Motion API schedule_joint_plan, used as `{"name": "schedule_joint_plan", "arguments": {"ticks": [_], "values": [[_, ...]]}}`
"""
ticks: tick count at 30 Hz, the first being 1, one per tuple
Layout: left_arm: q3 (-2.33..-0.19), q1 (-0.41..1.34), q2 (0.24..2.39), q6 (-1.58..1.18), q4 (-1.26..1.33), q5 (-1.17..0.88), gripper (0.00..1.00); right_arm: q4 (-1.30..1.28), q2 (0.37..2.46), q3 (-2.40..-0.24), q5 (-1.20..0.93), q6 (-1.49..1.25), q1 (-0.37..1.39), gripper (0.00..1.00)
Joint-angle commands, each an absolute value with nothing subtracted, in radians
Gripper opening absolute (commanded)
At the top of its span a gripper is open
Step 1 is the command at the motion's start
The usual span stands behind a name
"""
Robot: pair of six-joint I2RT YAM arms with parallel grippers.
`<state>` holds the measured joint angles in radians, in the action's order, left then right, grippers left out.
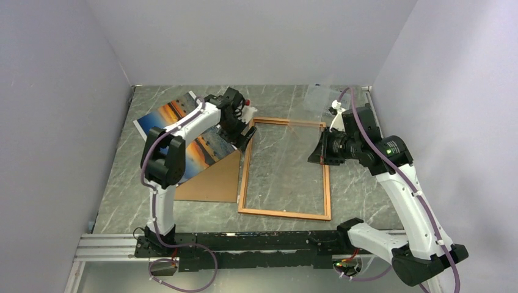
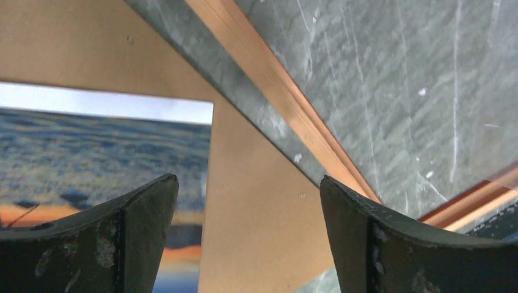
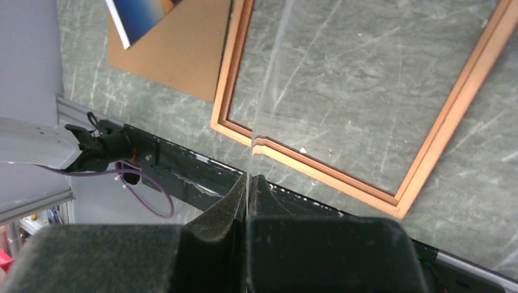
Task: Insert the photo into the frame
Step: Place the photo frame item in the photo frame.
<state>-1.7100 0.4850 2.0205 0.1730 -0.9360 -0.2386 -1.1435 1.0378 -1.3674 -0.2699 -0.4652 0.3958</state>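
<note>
Left arm stretched far forward, left pincer gaping wide, empty, at the far-left corner of the frame; the photo lies on the brown board beside it. Right arm bent inward, right pincer clamped on a clear sheet (only its wrist view shows that pinch)

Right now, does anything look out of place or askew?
Yes. The photo lies askew over the brown backing board, left of the empty frame. The right pincer holds a clear pane edge-up above the frame, whose rail looks kinked through it.
</note>
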Motion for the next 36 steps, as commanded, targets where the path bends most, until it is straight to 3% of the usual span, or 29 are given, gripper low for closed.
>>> {"name": "schedule_joint_plan", "arguments": {"ticks": [1, 18, 27, 36], "values": [[-1.761, 0.505, 2.114, 0.132, -0.888, -0.249, 0.91, -1.158, 1.005, -1.359, -0.215, -0.479, 0.392, 0.0], [-1.815, 0.556, 2.242, 0.065, -0.835, -0.317, 0.75, -1.148, 1.018, -1.333, -0.221, -0.492, 0.39, 0.0], [-1.781, 0.553, 2.27, -0.029, -0.808, -0.133, 0.39, -1.116, 1.038, -1.33, -0.222, -0.499, 0.39, 0.0], [-1.653, 0.443, 2.194, -0.057, -0.785, -0.065, 0.3, -0.991, 1.1, -1.281, -0.308, -0.516, 0.391, 0.0]]}}
